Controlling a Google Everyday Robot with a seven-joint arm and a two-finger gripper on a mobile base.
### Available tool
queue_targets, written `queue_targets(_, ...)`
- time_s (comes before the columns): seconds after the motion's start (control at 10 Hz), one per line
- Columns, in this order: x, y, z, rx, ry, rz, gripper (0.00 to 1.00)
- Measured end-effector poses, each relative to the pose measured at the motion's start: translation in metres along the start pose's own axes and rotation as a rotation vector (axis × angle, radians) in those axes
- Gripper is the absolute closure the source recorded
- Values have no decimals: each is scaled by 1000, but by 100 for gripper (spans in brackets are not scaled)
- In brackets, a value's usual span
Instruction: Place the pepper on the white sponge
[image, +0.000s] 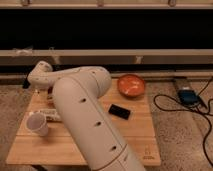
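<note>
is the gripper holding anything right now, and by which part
It cannot be told. The gripper sits at the table's far left edge, mostly hidden behind the arm, and neither pepper nor sponge shows.

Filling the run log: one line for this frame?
arm: over table | gripper: far-left, behind arm | pepper, sponge: hidden | cup: upright
</note>
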Motion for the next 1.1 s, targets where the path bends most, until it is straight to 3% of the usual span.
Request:
queue_targets(0.6, -14, 13, -35, 51, 16, -49, 20)
queue_targets(1.1, -19, 17, -40, 57, 14, -56, 20)
